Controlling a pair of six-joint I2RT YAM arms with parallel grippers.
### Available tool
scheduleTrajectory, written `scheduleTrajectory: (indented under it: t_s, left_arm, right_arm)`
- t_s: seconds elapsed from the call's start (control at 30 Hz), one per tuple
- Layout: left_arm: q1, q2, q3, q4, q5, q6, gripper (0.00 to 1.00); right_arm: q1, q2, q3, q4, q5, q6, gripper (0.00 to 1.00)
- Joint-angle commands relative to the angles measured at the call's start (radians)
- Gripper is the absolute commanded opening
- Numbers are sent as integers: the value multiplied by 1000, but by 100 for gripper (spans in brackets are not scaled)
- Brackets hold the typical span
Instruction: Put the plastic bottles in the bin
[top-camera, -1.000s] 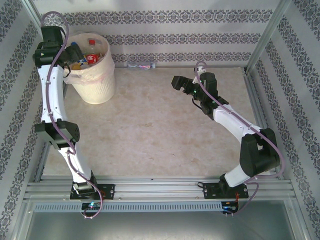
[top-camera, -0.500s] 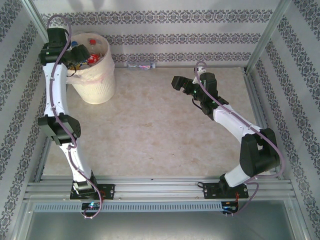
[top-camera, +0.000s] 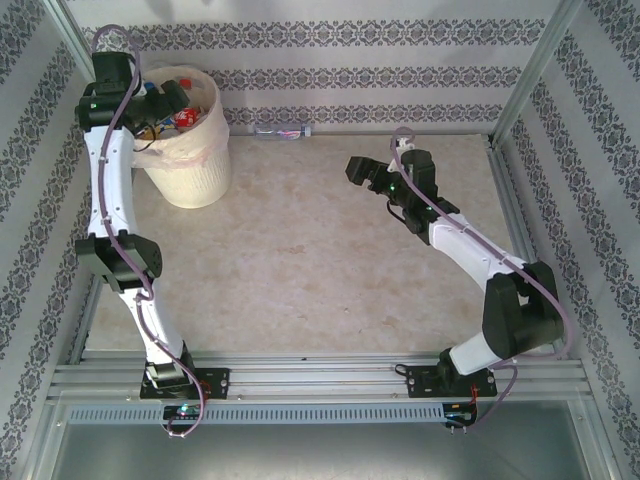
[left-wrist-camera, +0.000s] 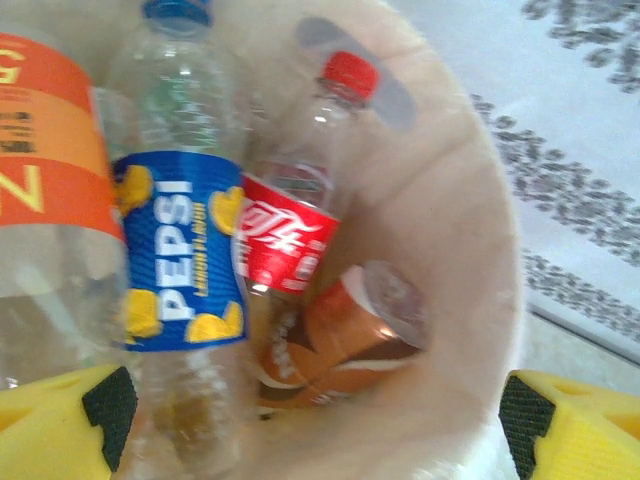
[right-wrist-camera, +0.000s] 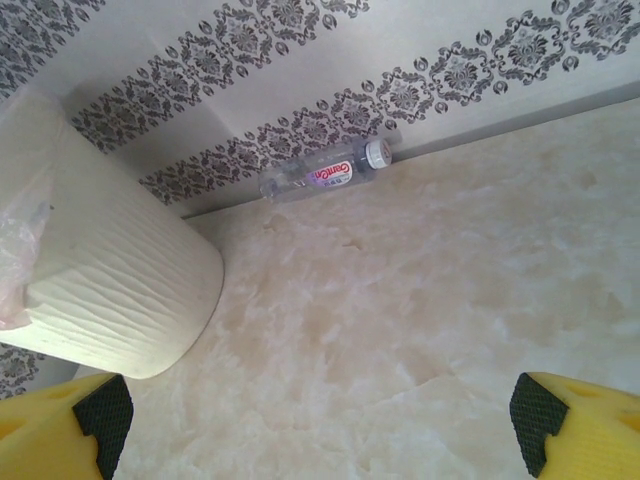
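Sideways went my left claw (top-camera: 163, 100) over the bin (top-camera: 192, 170), spreading wide and empty, likely to drop its load among the bottles (left-wrist-camera: 180, 260) inside (one stray bottle (right-wrist-camera: 325, 172) lay by the far wall, my right claw (top-camera: 356, 168) wide and aimed there).

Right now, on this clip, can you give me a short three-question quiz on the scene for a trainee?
1. True or false: the left gripper hangs open above the bin.
2. The one bottle lying on the table is: A) against the back wall; B) mid-table; C) leaning on the bin.
3. Fill in: the blue-labelled bottle in the bin reads ____.
Key: 1 true; 2 A; 3 Pepsi.
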Motion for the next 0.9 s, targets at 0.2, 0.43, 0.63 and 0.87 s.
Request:
scheduleTrajectory:
  t_s: [0.2, 0.43, 0.63, 0.87]
  left_arm:
    - [-189, -164, -144, 159, 2, 15, 100]
    - [-384, -186, -298, 318, -64, 37, 100]
    - [-486, -154, -456, 511, -97, -1, 100]
    - [-496, -54, -611, 747, -78, -154, 100]
  right_arm:
    - [-43, -106, -67, -11, 78, 16, 98]
    - [-66, -106, -72, -25, 94, 58, 98]
    - [-74, -56, -44, -19, 50, 106, 98]
    - [-78, 86, 68, -12, -34, 170, 98]
